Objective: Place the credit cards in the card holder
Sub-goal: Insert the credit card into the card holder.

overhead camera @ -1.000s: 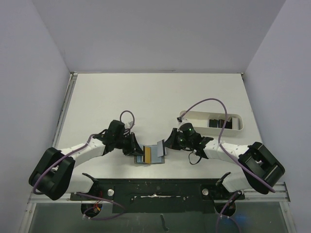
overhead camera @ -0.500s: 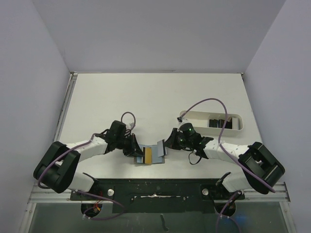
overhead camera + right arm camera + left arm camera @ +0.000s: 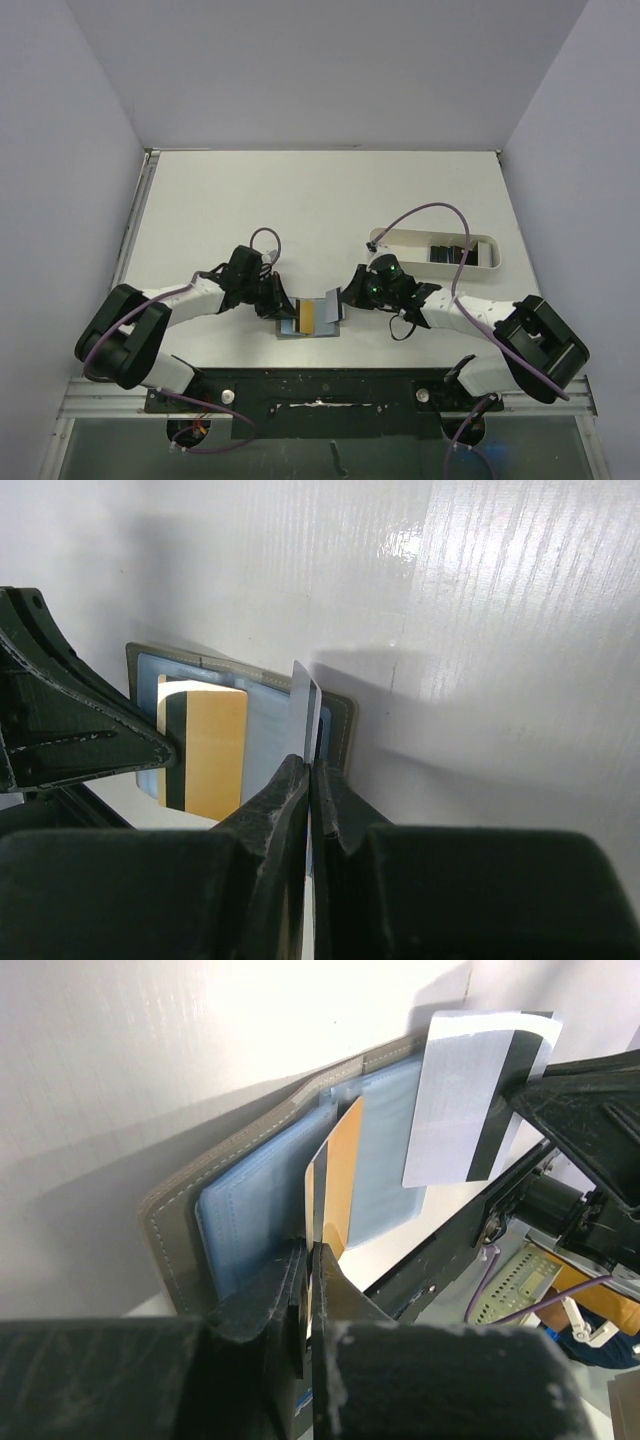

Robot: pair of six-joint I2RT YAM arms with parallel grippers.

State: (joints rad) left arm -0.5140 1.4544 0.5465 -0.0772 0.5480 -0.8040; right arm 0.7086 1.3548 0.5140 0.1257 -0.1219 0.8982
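Two claws we see: left claw pinches an orange card, right claw a white black-striped card, at the open blue-lined grey wallet.

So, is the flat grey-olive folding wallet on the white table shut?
No, the wallet lies open, its light blue lining showing around the orange card pinched in the left gripper.
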